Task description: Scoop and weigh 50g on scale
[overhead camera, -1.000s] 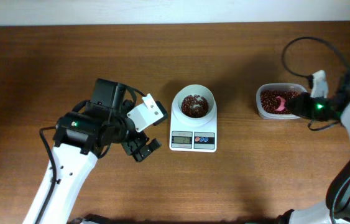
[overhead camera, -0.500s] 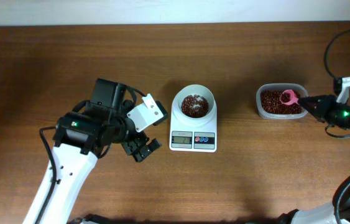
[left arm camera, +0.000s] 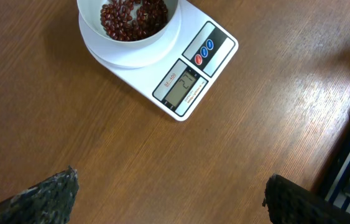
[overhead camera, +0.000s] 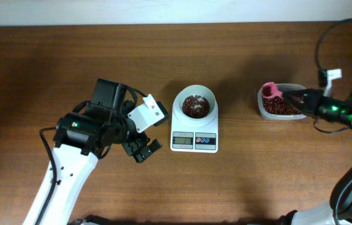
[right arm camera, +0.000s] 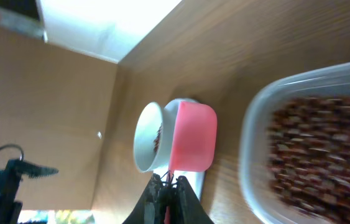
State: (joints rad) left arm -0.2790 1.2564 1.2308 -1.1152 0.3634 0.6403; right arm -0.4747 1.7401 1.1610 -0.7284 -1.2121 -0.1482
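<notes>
The white scale (overhead camera: 194, 139) stands mid-table, and its round bowl (overhead camera: 194, 105) holds dark red-brown beans (overhead camera: 195, 106). In the left wrist view the scale (left arm camera: 190, 78) and the beans (left arm camera: 131, 15) lie ahead of my left gripper (left arm camera: 170, 178), which is open and empty over bare wood. My left gripper (overhead camera: 143, 149) sits just left of the scale. My right gripper (overhead camera: 290, 95) is shut on the handle of a pink scoop (overhead camera: 269, 90), held over the left end of the tub. The scoop (right arm camera: 193, 137) shows its outside, so its contents are hidden from me.
A clear plastic tub (overhead camera: 261, 106) full of beans (overhead camera: 283, 107) stands right of the scale. It blurs past at the right of the right wrist view as the tub (right arm camera: 255, 118). A black cable (overhead camera: 319, 47) loops over the right arm. The table's far edge meets a white wall.
The right gripper has carried the pink scoop from inside the tub up and left to the tub's left end. The left arm has not moved.
</notes>
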